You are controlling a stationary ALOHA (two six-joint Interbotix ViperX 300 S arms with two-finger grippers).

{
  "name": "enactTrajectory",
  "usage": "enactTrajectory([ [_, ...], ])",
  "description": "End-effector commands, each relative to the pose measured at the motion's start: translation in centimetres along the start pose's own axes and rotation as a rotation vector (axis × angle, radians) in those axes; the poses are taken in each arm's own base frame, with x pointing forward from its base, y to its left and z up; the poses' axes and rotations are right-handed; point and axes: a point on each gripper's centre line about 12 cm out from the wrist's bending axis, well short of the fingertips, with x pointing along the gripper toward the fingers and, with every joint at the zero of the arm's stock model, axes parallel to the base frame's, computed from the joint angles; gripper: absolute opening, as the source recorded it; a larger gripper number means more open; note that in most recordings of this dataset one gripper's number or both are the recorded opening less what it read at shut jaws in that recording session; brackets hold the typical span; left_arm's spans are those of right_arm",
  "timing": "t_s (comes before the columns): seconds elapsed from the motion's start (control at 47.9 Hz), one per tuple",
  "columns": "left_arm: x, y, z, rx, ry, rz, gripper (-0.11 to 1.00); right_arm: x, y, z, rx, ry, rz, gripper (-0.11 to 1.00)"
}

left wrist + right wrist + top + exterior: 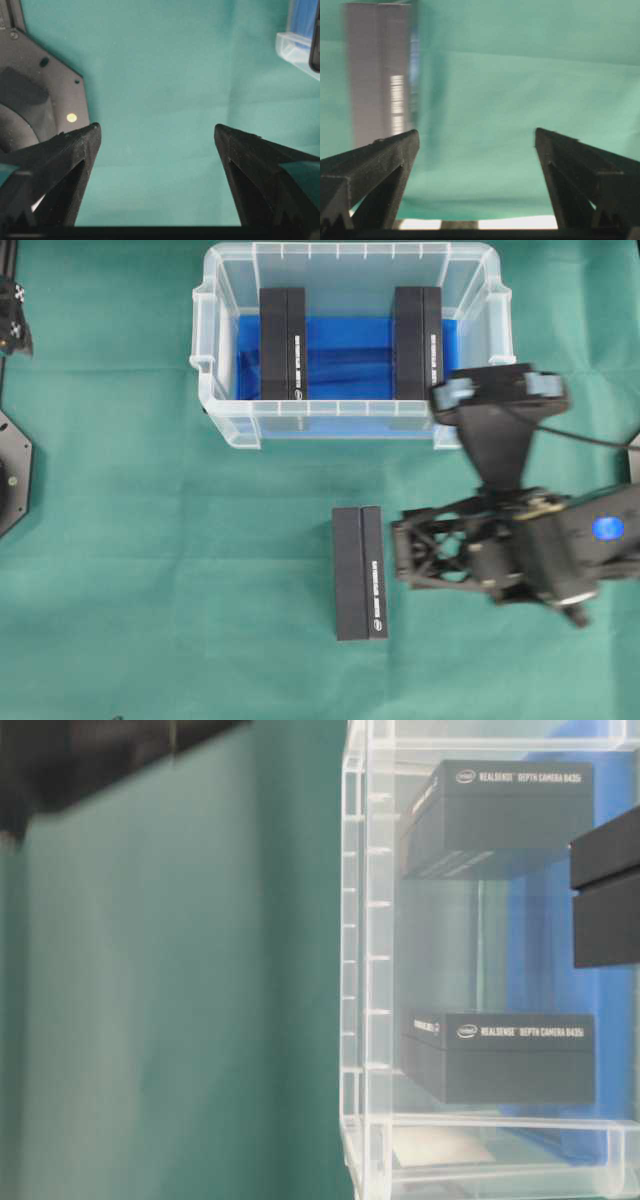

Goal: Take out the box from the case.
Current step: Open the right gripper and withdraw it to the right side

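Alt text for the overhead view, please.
Two black boxes, left and right, stand in a clear case on blue cloth; a third box lies on the green table. The open right gripper is beside it, empty.

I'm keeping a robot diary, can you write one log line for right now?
case: two boxes inside | third box: out on cloth | right tool: open, empty | left tool: open, empty
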Motion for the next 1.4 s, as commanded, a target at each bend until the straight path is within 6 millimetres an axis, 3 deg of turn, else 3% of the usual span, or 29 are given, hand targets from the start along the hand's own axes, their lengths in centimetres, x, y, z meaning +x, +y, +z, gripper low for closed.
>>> enactTrajectory([
  [0.0, -0.2, -0.2, 0.0, 0.004, 0.0, -0.007, 0.97, -1.2, -2.2, 0.6, -0.003, 0.022, 0.047, 0.94],
  [0.313, -0.1, -0.3, 0.0, 0.004, 0.002, -0.005, 0.97, -0.7, -9.5, 2.5, 0.009, 0.035, 0.07, 0.94],
  [0.48, -0.2, -0.3, 0.0, 0.003, 0.002, -0.005, 0.97, -0.4, -12.1, 3.2, -0.003, 0.039, 0.075, 0.94],
  [0.94, -0.1, -0.4, 0.0, -0.02, 0.0, -0.007, 0.97, 0.8, -12.0, 4.0, -0.007, 0.007, 0.12, 0.94],
  [1.149, -0.1, -0.5, 0.0, -0.016, 0.004, -0.008, 0.97, 1.3, -12.3, 7.0, 0.038, -0.037, 0.125, 0.94],
  [1.378, 0.0, -0.5, 0.0, -0.017, 0.003, -0.006, 0.97, 2.0, -13.4, 12.0, 0.054, -0.069, 0.109, 0.94],
])
